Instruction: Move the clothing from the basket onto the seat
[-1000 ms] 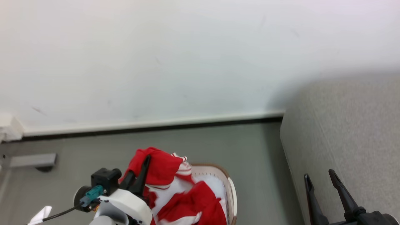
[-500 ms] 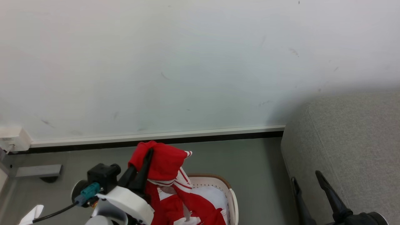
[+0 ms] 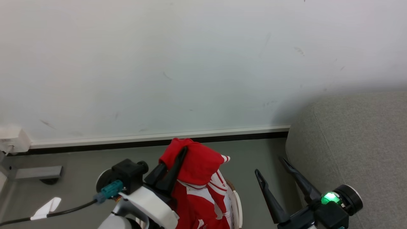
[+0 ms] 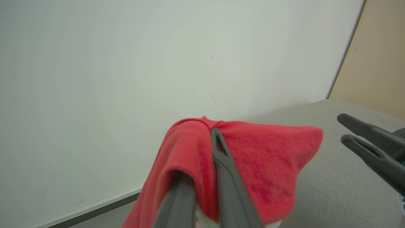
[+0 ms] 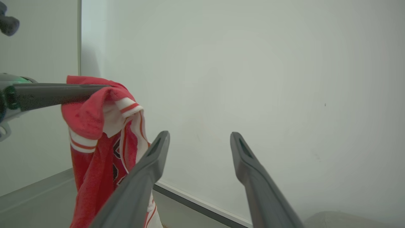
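Note:
My left gripper (image 3: 183,150) is shut on a fold of the red clothing (image 3: 198,167), which hangs down in white-striped folds over the basket. Just a short arc of the basket's rim (image 3: 237,203) peeks out beside the hanging cloth. In the left wrist view the clothing (image 4: 259,164) drapes over only the left finger of the left gripper (image 4: 207,129). My right gripper (image 3: 269,166) stands open and empty between the garment and the grey seat (image 3: 356,140). From the right wrist, the right gripper (image 5: 200,135) points at the wall, with the clothing (image 5: 95,158) to its left.
A pale wall with a white and black baseboard (image 3: 159,140) runs behind. Grey floor lies between basket and seat. A white wall box (image 3: 12,140), a grey metal foot (image 3: 35,172) and a tagged cable (image 3: 47,206) are at the left.
The left gripper has carried the clothing up and rightward, so more of it hangs free of the basket. The right gripper has shifted left, away from the seat. The camera tilted up early on.

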Motion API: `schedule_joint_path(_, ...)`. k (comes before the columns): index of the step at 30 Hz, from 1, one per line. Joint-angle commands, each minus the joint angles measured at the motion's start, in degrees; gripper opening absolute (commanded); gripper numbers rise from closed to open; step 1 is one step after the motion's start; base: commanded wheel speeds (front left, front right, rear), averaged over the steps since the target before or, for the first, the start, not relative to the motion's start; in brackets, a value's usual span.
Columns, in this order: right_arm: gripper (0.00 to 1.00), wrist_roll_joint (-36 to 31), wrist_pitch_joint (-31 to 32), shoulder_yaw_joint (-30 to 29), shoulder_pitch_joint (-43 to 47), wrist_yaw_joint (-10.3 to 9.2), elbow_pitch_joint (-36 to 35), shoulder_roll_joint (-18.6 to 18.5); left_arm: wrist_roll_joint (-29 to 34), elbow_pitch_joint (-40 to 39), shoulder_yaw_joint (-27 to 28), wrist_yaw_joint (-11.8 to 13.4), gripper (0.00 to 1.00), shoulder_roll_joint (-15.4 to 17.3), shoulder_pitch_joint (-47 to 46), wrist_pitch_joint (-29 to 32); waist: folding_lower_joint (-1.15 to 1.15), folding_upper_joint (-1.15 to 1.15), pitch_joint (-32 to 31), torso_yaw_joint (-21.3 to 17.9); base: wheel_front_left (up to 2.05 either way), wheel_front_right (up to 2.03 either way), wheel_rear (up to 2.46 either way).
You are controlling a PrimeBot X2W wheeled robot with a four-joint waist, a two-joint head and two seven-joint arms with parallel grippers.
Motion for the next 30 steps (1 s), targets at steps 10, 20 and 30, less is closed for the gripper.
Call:
schedule_joint_path(10, 1.0, 2.0, 0.0, 10.0, -5.7, -0.13, 1.9, -5.3, -0.4, -3.7, -3.8, -1.1, 0.0, 0.2, -0.6, 2.4, 0.0, 0.0, 0.3, -0.6, 0.0, 0.0, 0.0)
schedule_joint_path(20, 1.0, 1.1, 0.0, 14.5, -9.2, -0.12, 6.8, -6.5, -3.7, -8.4, -8.3, -2.2, 0.0, 0.5, -0.1, 5.2, 0.0, 0.0, 0.7, -0.3, 0.0, 0.0, 0.0)
schedule_joint_path(30, 0.0, 5.7, 0.0, 15.4, -11.6, -0.12, 14.8, -4.0, -8.2, -12.6, -12.4, -2.6, 0.0, 1.6, -1.1, 6.3, 0.0, 0.0, 0.7, 0.4, 0.0, 0.0, 0.0)
